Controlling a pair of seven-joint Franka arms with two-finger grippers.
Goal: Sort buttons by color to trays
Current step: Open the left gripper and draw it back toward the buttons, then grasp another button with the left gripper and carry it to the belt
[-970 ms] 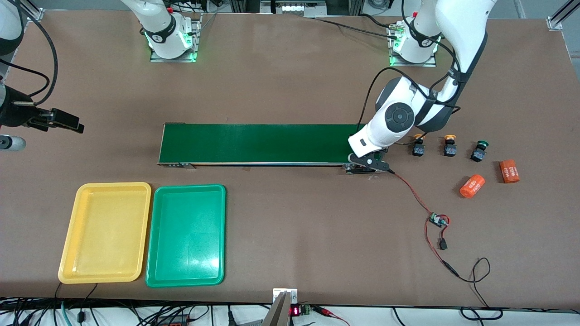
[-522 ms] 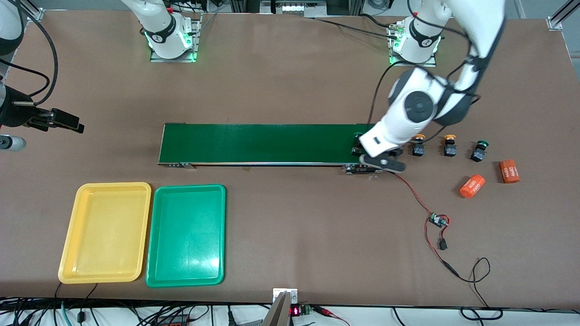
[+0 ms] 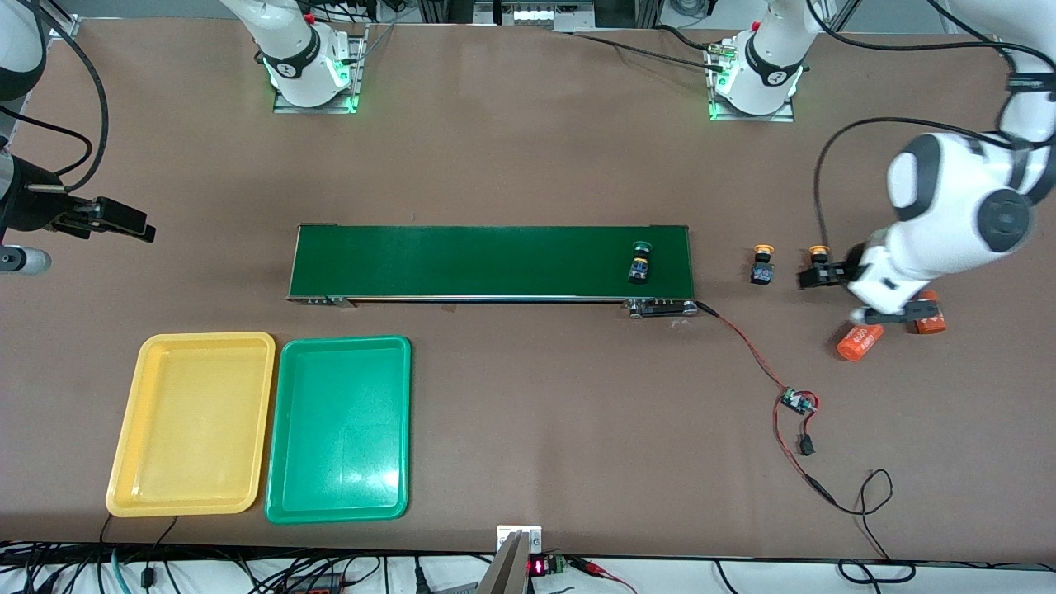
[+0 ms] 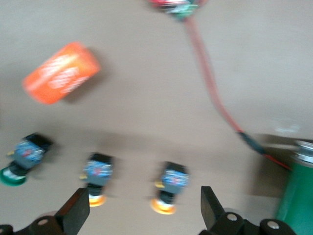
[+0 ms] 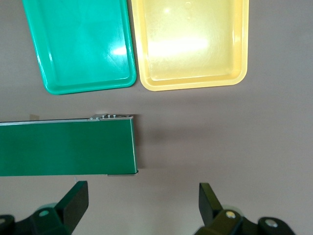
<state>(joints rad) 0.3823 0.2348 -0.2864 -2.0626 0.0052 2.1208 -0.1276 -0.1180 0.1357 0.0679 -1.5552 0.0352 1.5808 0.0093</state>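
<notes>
- Front view: one green button (image 3: 640, 262) lies on the conveyor belt (image 3: 462, 261) at the left arm's end, placed there to ride toward the yellow tray (image 3: 124, 462) and green tray (image 3: 285, 495). A second ago the left arm covered this spot; it now hangs over the buttons beside the belt.
- Left wrist view: the left gripper (image 4: 139, 215), jaws spread and empty, hovers above two yellow-orange buttons (image 4: 168, 188); another green button (image 4: 22, 159) lies beside them.
- Right wrist view: the right gripper (image 5: 142, 205) waits, jaws apart, over the belt's end by the trays.

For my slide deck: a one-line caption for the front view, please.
Green button rides the conveyor belt while the open left claw hovers over table buttons.
</notes>
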